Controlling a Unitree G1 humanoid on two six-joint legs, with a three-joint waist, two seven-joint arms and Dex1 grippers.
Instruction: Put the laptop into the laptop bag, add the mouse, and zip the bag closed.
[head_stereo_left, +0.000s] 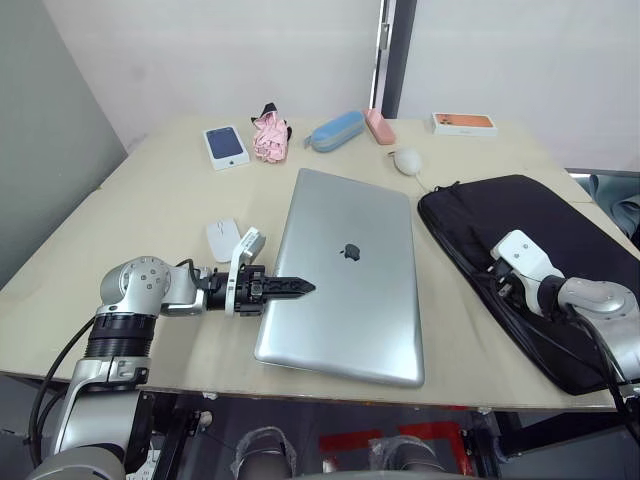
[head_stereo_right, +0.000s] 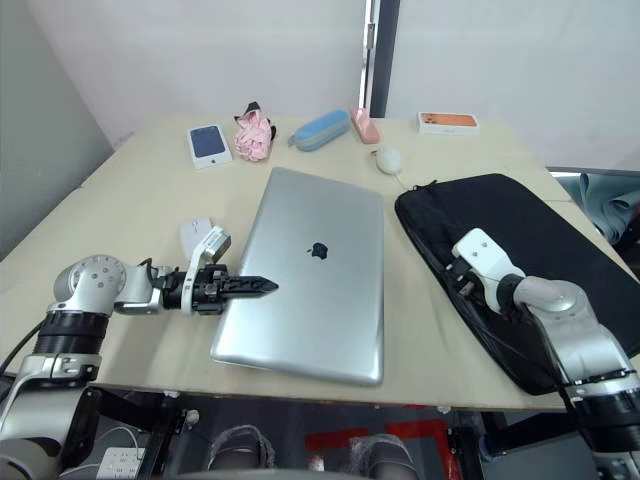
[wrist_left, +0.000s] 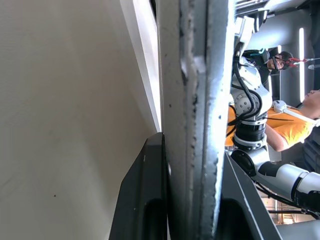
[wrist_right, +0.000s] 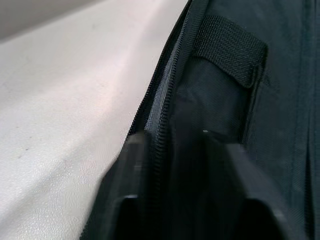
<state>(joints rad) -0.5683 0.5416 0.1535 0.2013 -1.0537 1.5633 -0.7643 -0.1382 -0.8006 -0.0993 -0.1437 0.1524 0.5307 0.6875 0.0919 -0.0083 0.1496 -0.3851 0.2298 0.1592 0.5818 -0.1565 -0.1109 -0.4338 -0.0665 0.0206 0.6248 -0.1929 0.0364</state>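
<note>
Nearest, the laptop (head_stereo_left: 345, 280) lies tilted on the table (head_stereo_left: 150, 200), its near-left edge clamped by the left gripper (head_stereo_left: 290, 287). Right of it, the right gripper (head_stereo_left: 507, 290) pinches the laptop bag (head_stereo_left: 540, 230) rim. Metal could slip from that narrow edge grip when lifted.

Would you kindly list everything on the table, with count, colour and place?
laptop: 1, silver, centre, lid shut
bag: 1, black, right of laptop
mouse: 1, white, left of laptop
corded mouse: 1, white, behind laptop
phone: 1, blue, far left
pink bundle: 1, far side
pouch: 1, blue, far centre
pink case: 1, beside pouch
box: 1, orange and white, far right
left gripper: jaws around laptop's left edge
right gripper: jaws on bag's zipper edge
</note>
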